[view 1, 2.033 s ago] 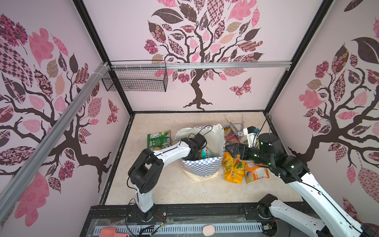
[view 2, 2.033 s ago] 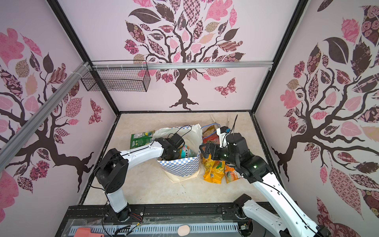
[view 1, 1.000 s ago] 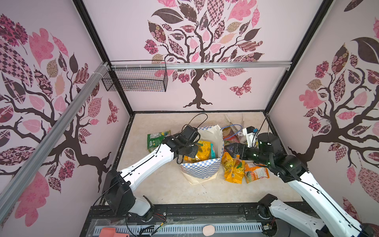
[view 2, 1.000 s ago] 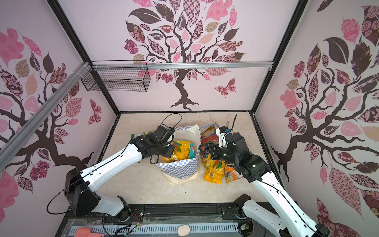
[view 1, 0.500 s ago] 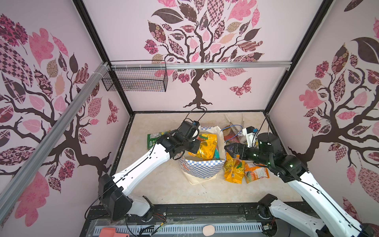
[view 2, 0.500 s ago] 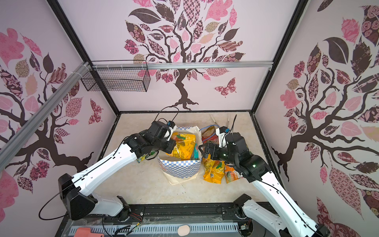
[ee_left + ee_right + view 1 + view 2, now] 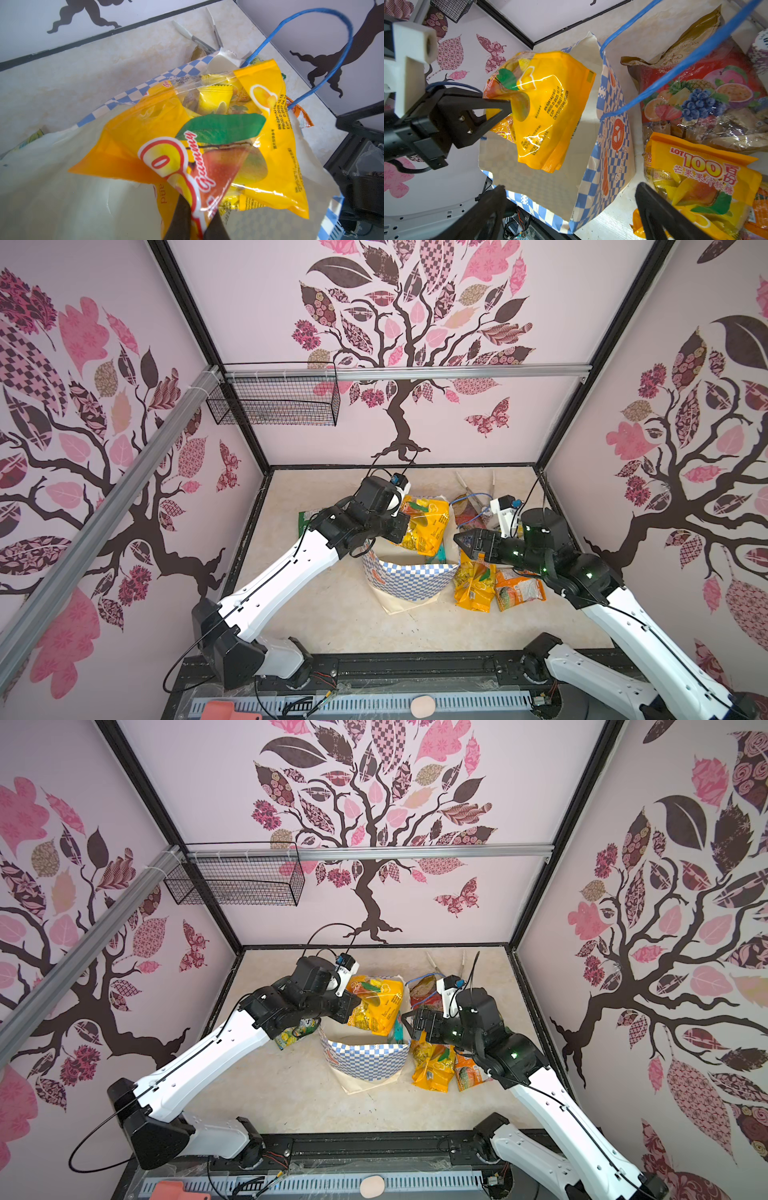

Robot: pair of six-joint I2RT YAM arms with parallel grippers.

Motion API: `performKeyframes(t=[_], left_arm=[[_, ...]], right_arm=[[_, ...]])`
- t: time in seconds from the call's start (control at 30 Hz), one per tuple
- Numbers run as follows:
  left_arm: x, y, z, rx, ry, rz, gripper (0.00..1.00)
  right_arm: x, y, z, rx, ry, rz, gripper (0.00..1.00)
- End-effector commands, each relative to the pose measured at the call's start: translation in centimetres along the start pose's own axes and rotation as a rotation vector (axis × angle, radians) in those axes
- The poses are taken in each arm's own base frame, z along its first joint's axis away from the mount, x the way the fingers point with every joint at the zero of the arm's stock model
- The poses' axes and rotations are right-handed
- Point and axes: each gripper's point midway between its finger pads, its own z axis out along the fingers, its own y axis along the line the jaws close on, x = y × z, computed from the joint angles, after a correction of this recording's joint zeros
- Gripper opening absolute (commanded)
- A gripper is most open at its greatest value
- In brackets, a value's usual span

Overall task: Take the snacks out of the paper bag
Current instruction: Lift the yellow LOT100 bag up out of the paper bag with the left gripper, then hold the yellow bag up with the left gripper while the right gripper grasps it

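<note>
The cream paper bag (image 7: 409, 578) (image 7: 365, 1060) with a blue checkered band stands open mid-table. My left gripper (image 7: 401, 531) (image 7: 351, 1009) (image 7: 197, 207) is shut on a corner of an orange-yellow gummy packet (image 7: 424, 524) (image 7: 376, 1004) (image 7: 207, 133) (image 7: 550, 108), which hangs above the bag's mouth. My right gripper (image 7: 459, 539) (image 7: 409, 1025) (image 7: 570, 187) is open and empty at the bag's right rim. A teal packet (image 7: 440, 553) shows inside the bag. On the table lie a yellow packet (image 7: 473, 585) (image 7: 699, 180), an orange one (image 7: 519, 587) and a red fruit one (image 7: 469, 512) (image 7: 695, 91).
A green packet (image 7: 309, 516) (image 7: 295, 1031) lies left of the bag under the left arm. Metal tongs (image 7: 467, 485) (image 7: 199, 39) rest near the back wall. The bag's blue cord handle (image 7: 332, 52) loops up on its right. A wire basket (image 7: 274, 402) hangs on the back left.
My left gripper has risen out of the bag with the orange-yellow packet and drawn it up and toward the back. The right arm has stayed put, still open.
</note>
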Motion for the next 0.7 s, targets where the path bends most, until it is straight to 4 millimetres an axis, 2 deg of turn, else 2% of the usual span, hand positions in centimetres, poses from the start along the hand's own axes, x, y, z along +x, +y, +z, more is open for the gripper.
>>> performKeyframes(t=[0.0,0.27,0.5,0.6,0.67], left_arm=[[-6.7,-2.0,-4.5,0.084,-0.256,0.022,0.0],[-8.3,-2.8,-6.1,0.126,-0.328,0.017,0.0],[-10.2,-4.1,-8.8,0.21,-0.447,-0.01,0.0],[-10.9,-4.5,-9.3,0.237,-0.477,-0.02,0.0],[-10.9,-4.7,-9.0,0.243,-0.469,-0.018,0.0]], right_arm=[[-0.6,0.9,-0.5,-0.028,-0.019,-0.006,1.0],[-0.5,0.8,-0.5,-0.026,-0.018,-0.008,1.0],[-0.4,0.8,-0.4,-0.026,-0.016,-0.008,1.0],[-0.4,0.9,-0.4,-0.029,-0.018,-0.006,1.0],[-0.7,1.1,-0.7,-0.031,-0.026,-0.002,1.0]])
